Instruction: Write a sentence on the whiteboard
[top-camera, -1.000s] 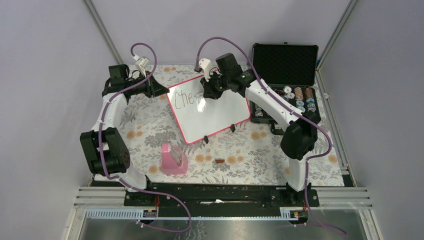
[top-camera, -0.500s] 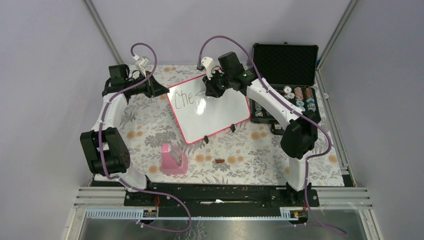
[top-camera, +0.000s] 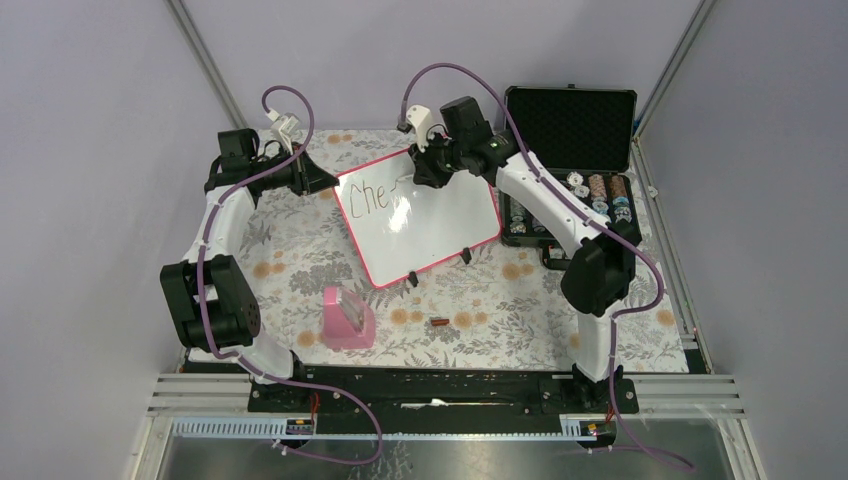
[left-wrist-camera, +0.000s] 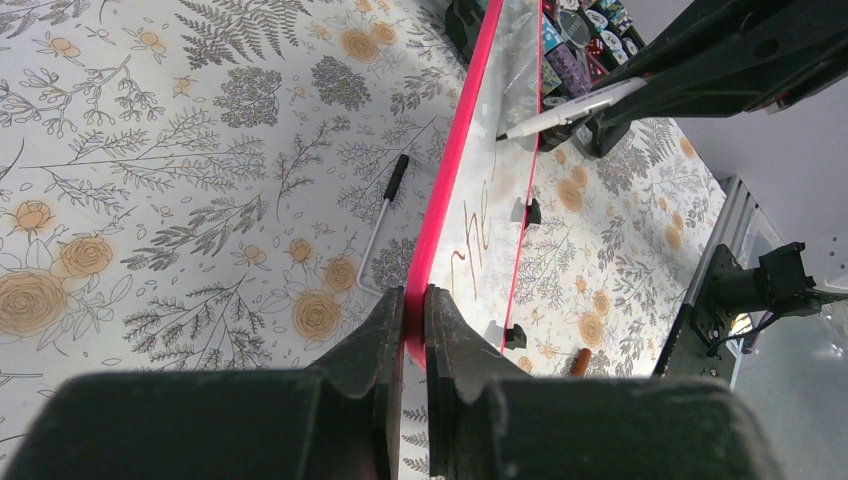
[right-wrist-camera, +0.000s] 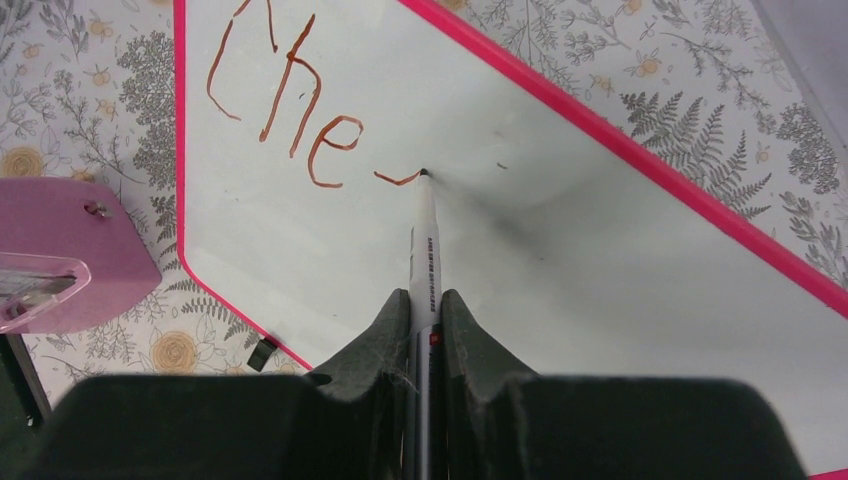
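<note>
I am working with the whiteboard propped up at a slant at the far middle of the flowered table, its two black feet toward me and the open black case just to its right. My left gripper is pinching the pink frame at the board's far left corner, fingers pressed onto the thin edge; I judge this is bracing the board against the pen's push. My right gripper is clamping a white marker lengthwise between its fingers, with the tip touching the glossy surface just right of the letters. The sentence is showing only "Che" plus a short stroke, so I am judging the writing barely begun.
</note>
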